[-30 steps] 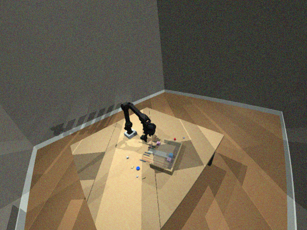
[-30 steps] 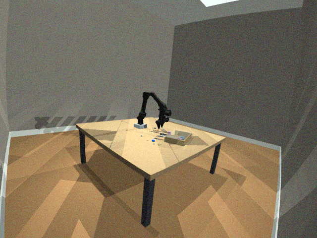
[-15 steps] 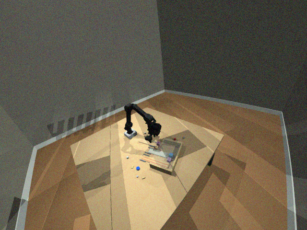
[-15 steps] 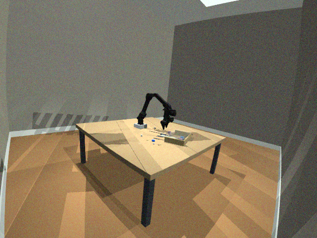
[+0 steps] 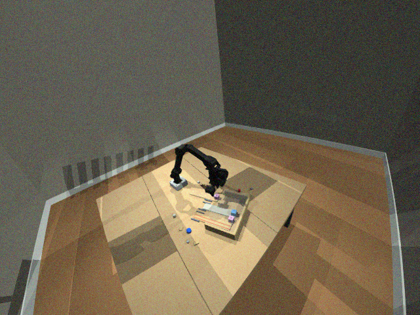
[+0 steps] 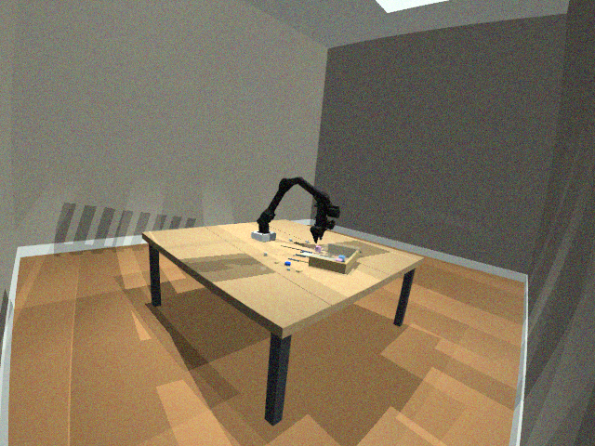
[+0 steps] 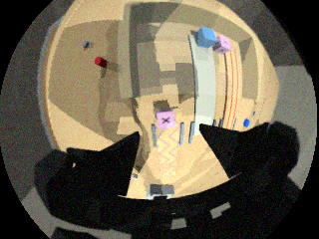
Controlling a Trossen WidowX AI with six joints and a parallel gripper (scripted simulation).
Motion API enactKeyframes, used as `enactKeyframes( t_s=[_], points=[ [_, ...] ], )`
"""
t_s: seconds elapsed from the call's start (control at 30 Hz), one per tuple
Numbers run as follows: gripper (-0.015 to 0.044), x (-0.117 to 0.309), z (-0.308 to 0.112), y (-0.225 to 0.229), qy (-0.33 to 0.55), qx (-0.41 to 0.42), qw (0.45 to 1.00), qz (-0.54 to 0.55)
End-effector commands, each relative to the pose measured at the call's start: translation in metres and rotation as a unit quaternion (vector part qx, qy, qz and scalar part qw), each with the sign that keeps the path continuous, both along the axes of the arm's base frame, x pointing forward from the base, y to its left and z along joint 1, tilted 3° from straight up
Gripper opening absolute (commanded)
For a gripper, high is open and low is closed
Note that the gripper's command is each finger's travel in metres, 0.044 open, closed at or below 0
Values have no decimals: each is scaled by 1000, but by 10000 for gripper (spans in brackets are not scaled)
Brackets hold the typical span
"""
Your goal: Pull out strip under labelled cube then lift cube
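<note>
A pink cube (image 5: 216,196) (image 6: 318,249) (image 7: 165,119) with a dark X on top sits at the far end of a strip with purple zigzags (image 7: 168,156). Another pink cube (image 5: 231,218) (image 7: 222,45), with a smaller mark, is at the tray's far end by the red-lined strip (image 7: 232,80). A blue cube (image 5: 233,211) (image 7: 205,37) stands beside it at the end of the pale strip (image 7: 204,85). My gripper (image 5: 210,194) (image 6: 316,240) (image 7: 169,130) is open and empty, pointing down above the X-marked cube. The contact under each cube is hidden.
The low-walled tray (image 5: 245,211) (image 6: 329,266) surrounds the pale and red-lined strips' far ends. Short grey bars (image 7: 154,135) (image 7: 182,133) flank the zigzag strip. A red cylinder (image 5: 239,190) (image 7: 101,62) lies outside the tray. A blue ball (image 5: 188,230) (image 6: 287,263) and small bits lie on the other side.
</note>
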State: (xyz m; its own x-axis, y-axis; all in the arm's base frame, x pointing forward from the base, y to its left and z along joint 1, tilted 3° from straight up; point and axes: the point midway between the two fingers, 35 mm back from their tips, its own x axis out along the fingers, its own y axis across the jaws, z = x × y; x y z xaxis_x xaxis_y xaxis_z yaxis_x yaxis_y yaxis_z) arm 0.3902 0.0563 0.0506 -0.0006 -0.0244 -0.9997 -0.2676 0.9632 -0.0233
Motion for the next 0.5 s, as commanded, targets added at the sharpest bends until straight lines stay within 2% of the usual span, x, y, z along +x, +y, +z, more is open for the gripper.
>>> enactKeyframes(
  t_s=[0.0, 0.17, 0.47],
  points=[
    [387, 4, 0, 3, 1, 2, 1000, 0],
    [256, 4, -8, 3, 1, 2, 1000, 0],
    [250, 5, -23, 3, 1, 2, 1000, 0]
  ],
)
